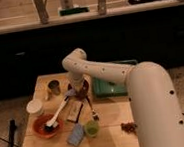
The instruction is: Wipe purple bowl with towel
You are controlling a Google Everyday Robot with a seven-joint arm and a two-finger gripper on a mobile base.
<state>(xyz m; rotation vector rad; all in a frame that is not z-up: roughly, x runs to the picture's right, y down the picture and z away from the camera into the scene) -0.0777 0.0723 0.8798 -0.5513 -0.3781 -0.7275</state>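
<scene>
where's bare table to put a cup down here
The table is bare in front of the tray, between the green cup and the arm, and along the front edge below the sponge. The left-middle is crowded: orange bowl, brush, purple bowl, with the pincer at it.

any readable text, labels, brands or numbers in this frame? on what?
None can be read.
The flat packet and the tin can: any print is too blurred to read.
The gripper, down at the purple bowl: no marking visible.
The green tray: no label visible.
</scene>
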